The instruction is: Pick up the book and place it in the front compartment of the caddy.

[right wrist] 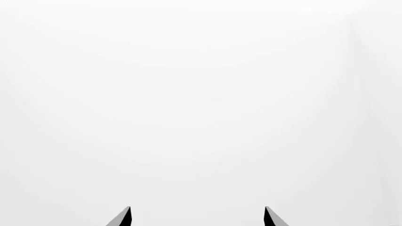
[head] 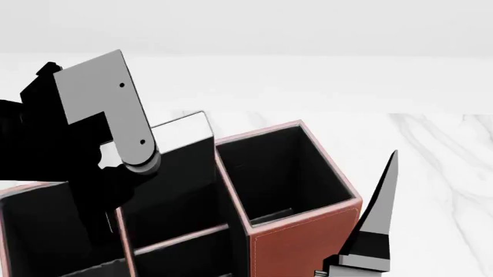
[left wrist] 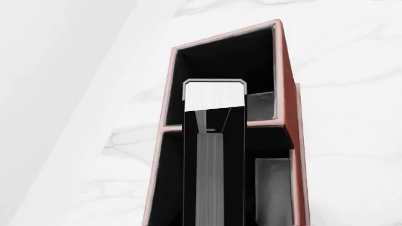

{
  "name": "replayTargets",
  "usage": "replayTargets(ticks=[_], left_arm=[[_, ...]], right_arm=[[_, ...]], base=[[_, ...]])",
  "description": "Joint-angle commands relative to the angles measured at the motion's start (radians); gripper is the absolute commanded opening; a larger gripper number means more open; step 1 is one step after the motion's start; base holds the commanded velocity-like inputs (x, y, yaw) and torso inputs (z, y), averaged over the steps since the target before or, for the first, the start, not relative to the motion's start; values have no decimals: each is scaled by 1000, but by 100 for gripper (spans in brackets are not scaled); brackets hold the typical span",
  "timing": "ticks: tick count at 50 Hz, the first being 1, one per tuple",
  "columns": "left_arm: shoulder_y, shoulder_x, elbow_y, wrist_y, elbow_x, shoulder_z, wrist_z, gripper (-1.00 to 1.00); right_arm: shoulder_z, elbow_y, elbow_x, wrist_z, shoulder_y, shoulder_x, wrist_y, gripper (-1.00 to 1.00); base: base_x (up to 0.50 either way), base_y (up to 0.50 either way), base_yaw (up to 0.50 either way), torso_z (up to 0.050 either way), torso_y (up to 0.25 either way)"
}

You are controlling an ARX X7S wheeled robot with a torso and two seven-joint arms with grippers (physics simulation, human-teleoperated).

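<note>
The black-covered book (head: 183, 167) stands upright at the left side of the red-brown caddy (head: 302, 249), beside a big open compartment (head: 281, 173). In the left wrist view the book (left wrist: 213, 96) runs straight away from the camera. Its white page edge is at the far end, over a pale pink divider (left wrist: 267, 123) between two black-lined compartments. My left gripper (head: 127, 176) is shut on the book, with its fingers hidden behind it. My right gripper (right wrist: 196, 217) is open and holds nothing. One of its fingers (head: 379, 219) rises just right of the caddy (left wrist: 287, 70).
The caddy stands on a white marble table (head: 439, 156) that stretches to the right and behind it. A plain white wall fills the right wrist view. The left arm's grey link (head: 104, 104) hangs over the caddy's left compartments.
</note>
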Motion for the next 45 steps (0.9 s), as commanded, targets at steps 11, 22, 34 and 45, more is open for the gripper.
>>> replayTargets(ticks=[11, 22, 34, 45], left_arm=[[48, 26, -113, 150, 161, 74, 46, -100], [88, 28, -154, 219, 215, 116, 66, -100], [127, 31, -204, 292, 269, 154, 85, -100], [180, 32, -244, 359, 314, 183, 86, -100]], right_arm=[[5, -1, 19, 32, -12, 36, -33, 100], [-5, 7, 19, 41, -15, 48, -50, 100], [-19, 27, 11, 40, -16, 47, -66, 100], [-27, 35, 9, 41, -14, 50, -73, 100]], base=[[0, 0, 0, 1, 2], [0, 0, 0, 0, 1], [0, 0, 0, 0, 2], [0, 0, 0, 0, 1]])
